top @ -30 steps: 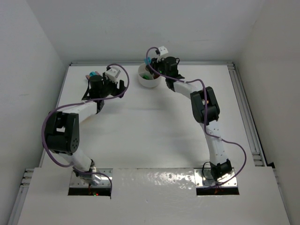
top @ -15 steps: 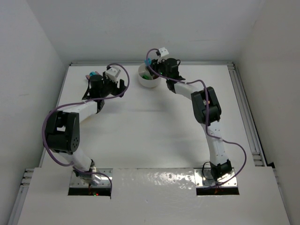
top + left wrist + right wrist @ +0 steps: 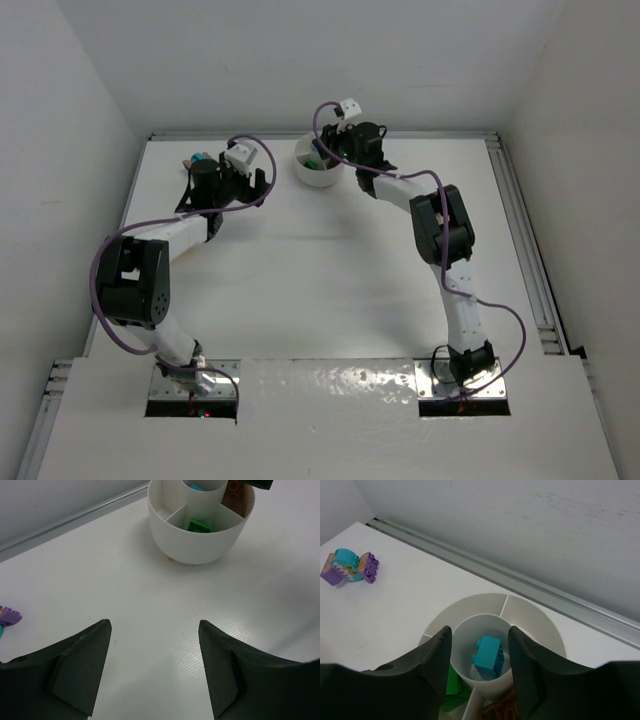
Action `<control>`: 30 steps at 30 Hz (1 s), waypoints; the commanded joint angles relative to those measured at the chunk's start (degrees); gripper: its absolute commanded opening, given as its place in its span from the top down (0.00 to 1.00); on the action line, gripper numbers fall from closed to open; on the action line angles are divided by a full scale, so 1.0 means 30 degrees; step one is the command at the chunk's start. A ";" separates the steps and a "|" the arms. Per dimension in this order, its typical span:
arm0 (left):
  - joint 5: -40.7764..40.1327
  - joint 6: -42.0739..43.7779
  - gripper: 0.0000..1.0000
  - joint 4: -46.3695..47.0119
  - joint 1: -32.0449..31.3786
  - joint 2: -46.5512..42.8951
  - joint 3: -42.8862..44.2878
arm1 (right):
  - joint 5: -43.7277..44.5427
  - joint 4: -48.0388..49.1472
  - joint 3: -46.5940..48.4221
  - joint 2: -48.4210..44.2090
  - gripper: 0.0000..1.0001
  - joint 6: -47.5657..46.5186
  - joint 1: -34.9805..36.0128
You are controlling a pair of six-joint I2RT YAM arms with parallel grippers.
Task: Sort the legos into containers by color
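The round white dish (image 3: 317, 170) stands at the table's back middle. My right gripper (image 3: 480, 630) is open and empty, hovering just above the dish's central well, where a teal brick (image 3: 488, 656) lies. A green brick (image 3: 452, 687) and an orange-brown brick (image 3: 502, 712) lie in separate outer sections; both also show in the left wrist view, green (image 3: 200, 525) and orange-brown (image 3: 235, 497). My left gripper (image 3: 154, 627) is open and empty, well above bare table, facing the dish (image 3: 200, 545). Loose purple and teal bricks (image 3: 350, 567) lie at the back left.
The loose bricks (image 3: 197, 160) sit just beyond my left wrist, a purple one (image 3: 9, 615) at the left edge of its view. A metal rail (image 3: 545, 597) runs along the back wall right behind the dish. White walls enclose the table.
My right gripper held a teal brick above the dish; it has opened and the brick now lies in the central well. The left arm has not moved.
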 commanded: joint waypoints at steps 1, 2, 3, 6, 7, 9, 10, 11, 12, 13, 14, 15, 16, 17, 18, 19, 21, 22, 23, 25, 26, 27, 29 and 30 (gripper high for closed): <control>0.0042 0.0120 0.31 0.1019 0.0248 -0.0475 0.0353 | -0.0426 0.1217 -0.0045 -0.1819 0.51 -0.0070 0.0079; 0.0013 0.0091 0.31 0.1019 0.0248 -0.0533 0.0382 | -0.0455 0.0956 0.0071 -0.2342 0.50 0.0047 0.0079; -0.0016 0.0033 0.31 0.1019 0.0248 -0.0563 0.0469 | -0.0485 0.0664 0.0188 -0.2724 0.50 0.0281 0.0079; -0.0309 -0.0085 0.31 0.0990 0.0278 -0.0738 0.0645 | -0.0543 -0.2814 0.0920 -0.5007 0.44 0.0400 -0.0037; -0.0397 -0.0085 0.31 0.0990 0.0278 -0.0797 0.0675 | -0.0485 -0.4247 0.1444 -0.5651 0.41 0.0429 -0.0241; -0.0602 -0.0114 0.30 0.1048 0.0278 -0.0973 0.0704 | 0.0444 -0.8933 0.1742 -0.7585 0.30 0.0400 -0.0564; -0.0602 -0.0201 0.30 0.1078 0.0278 -0.1060 0.0704 | 0.1033 -1.0486 0.1510 -0.8230 0.26 0.0458 -0.1058; -0.0573 -0.0231 0.30 0.1107 0.0278 -0.1177 0.0675 | 0.1648 -1.3605 0.1276 -0.8845 0.21 0.0604 -0.1382; -0.0544 -0.0289 0.30 0.1107 0.0278 -0.1236 0.0617 | 0.3017 -1.5057 0.0926 -0.9924 0.17 0.1098 -0.1676; -0.0486 -0.0377 0.30 0.1136 0.0278 -0.1295 0.0558 | 0.3756 -1.6522 -0.0035 -1.0428 0.16 0.1422 -0.2288; -0.0427 -0.0494 0.29 0.1137 0.0278 -0.1383 0.0558 | 0.4778 -1.9147 -0.0538 -1.0897 0.15 0.1745 -0.2584; -0.0398 -0.0553 0.29 0.1079 0.0278 -0.1442 0.0500 | 0.5717 -2.0391 -0.1094 -1.1540 0.15 0.2154 -0.2819; -0.0310 -0.0641 0.29 0.1020 0.0278 -0.1471 0.0499 | 0.6915 -2.1680 -0.1999 -1.1692 0.19 0.3115 -0.3401; -0.0135 -0.0700 0.29 0.0961 0.0278 -0.1442 0.0499 | 0.7304 -2.4013 -0.2356 -1.1751 0.24 0.3589 -0.3755; -0.0076 -0.0700 0.29 0.0816 0.0278 -0.1442 0.0499 | 0.7743 -2.5023 -0.2620 -1.1665 0.31 0.4899 -0.4107; 0.0012 -0.0787 0.29 0.0785 0.0278 -0.1471 0.0499 | 0.8473 -2.5961 -0.3290 -1.1577 0.40 0.5550 -0.4835; 0.0305 -0.0846 0.29 0.0756 0.0278 -0.1413 0.0499 | 0.9180 -2.6994 -0.4404 -1.1605 0.33 0.6692 -0.5485; 0.0364 -0.0905 0.29 0.0785 0.0278 -0.1442 0.0499 | 0.9995 -2.6880 -0.5628 -1.1779 0.10 0.6989 -0.5893; 0.0451 -0.0963 0.29 0.0901 0.0278 -0.1413 0.0441 | 1.0206 -2.6269 -0.6162 -1.1897 0.01 0.7195 -0.6071; 0.0482 -0.0993 0.29 0.0960 0.0278 -0.1471 0.0382 | 1.0238 -2.5273 -0.7304 -1.2015 0.01 0.7198 -0.6336; 0.0482 -0.0993 0.29 0.0990 0.0278 -0.1558 0.0295 | 1.0209 -2.4571 -0.7426 -1.1899 0.01 0.6907 -0.6424; 0.0482 -0.0993 0.29 0.0990 0.0278 -0.1617 0.0236 | 1.0180 -2.4419 -0.7428 -1.1695 0.01 0.6730 -0.6396; 0.0307 -0.0876 0.29 0.0990 0.0278 -0.1822 0.0031 | 1.0383 -2.4621 -0.6842 -1.0614 0.01 0.6406 -0.6396; 0.0219 -0.0905 0.29 0.0990 0.0278 -0.1881 -0.0057 | 1.0413 -2.4623 -0.6494 -1.0261 0.01 0.5971 -0.6396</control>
